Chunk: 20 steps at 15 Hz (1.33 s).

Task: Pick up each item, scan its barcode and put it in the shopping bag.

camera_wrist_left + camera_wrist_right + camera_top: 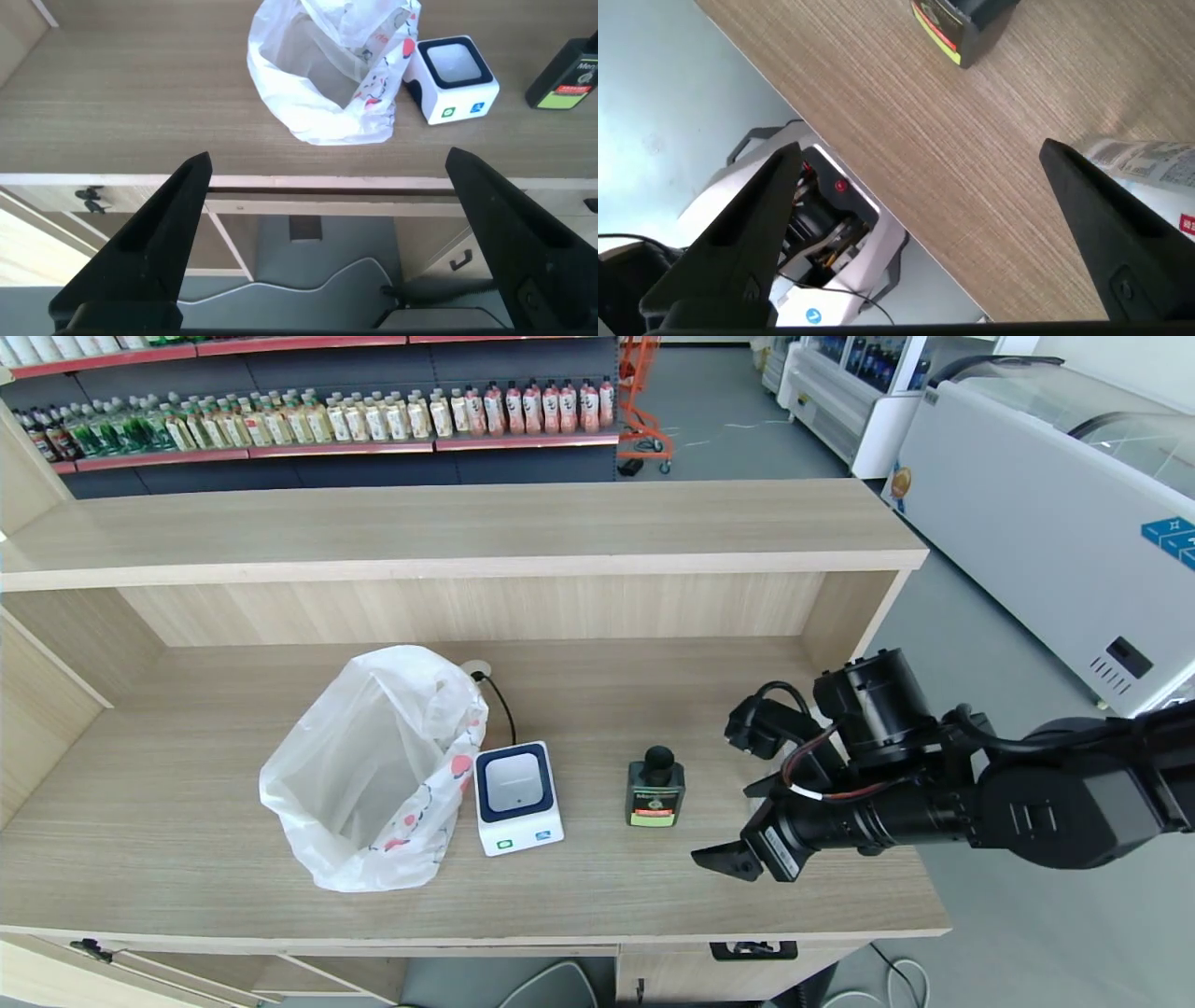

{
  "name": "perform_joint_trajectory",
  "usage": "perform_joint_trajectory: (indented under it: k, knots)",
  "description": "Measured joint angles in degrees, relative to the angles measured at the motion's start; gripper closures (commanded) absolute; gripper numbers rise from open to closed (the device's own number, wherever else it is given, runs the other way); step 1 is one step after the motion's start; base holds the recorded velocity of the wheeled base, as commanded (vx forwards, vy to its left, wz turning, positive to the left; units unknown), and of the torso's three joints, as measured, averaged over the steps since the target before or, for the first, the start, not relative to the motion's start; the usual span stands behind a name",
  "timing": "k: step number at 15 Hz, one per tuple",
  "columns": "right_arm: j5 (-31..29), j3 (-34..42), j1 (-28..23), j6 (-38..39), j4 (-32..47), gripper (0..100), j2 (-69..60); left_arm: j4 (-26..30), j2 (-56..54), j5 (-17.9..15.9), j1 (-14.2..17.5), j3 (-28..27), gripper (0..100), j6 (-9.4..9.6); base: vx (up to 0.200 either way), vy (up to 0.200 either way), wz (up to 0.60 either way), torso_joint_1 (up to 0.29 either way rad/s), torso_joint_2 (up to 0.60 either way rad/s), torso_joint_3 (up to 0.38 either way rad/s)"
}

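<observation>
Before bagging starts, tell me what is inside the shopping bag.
The shopping bag stands open on the counter. Through its mouth only bare plastic shows, no item. Crumpled front folds hide the very bottom.

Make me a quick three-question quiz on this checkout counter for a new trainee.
1. Multiple choice: what stands between the shopping bag and the dark bottle on the counter?
A) the scanner
B) a wire basket
C) a drinks can
2. True or false: the dark bottle is already inside the shopping bag.
3. Fill in the blank: the right gripper, on the side of the bottle away from the scanner, has its jaws ____.

Key: 1 A; 2 false, it stands upright on the counter, apart from the bag; 3 open.
</observation>
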Motion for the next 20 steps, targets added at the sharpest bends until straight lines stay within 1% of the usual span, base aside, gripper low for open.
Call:
perform_joint_trajectory:
  k: [2,5,9,11,14,18,20]
  knots:
    - [-0.02,-1.32,0.00,-2.17,-0.40,0,1.95,0.02,0.00,0.00,0.00,0.00,0,0.00,0.000,0.000,0.00,0.000,0.00,0.000]
    - [0.06,-2.60,-0.06,-2.41,-3.08,0,4.29,0.02,0.00,0.00,-0.02,0.00,0,0.00,0.000,0.000,0.00,0.000,0.00,0.000]
    - [0.17,-6.39,0.05,-2.39,-3.39,0,7.68,0.00,0.00,0.00,0.00,0.02,0,0.00,0.000,0.000,0.00,0.000,0.00,0.000]
    - [1.01,-8.66,0.07,-2.50,-3.32,0,9.36,0.02,0.00,0.00,0.00,0.00,0,0.00,0.000,0.000,0.00,0.000,0.00,0.000]
    - [2.61,-13.15,0.28,-4.72,-3.23,0,12.37,0.02,0.00,0.00,0.00,0.02,0,0.00,0.000,0.000,0.00,0.000,0.00,0.000]
    - [2.77,-18.08,2.01,-5.07,-3.25,0,16.42,0.02,0.00,0.00,0.00,0.02,0,0.00,0.000,0.000,0.00,0.000,0.00,0.000]
    - [2.82,-20.33,2.40,-7.38,-2.88,0,18.52,0.00,0.00,0.00,0.00,0.00,0,0.00,0.000,0.000,0.00,0.000,0.00,0.000]
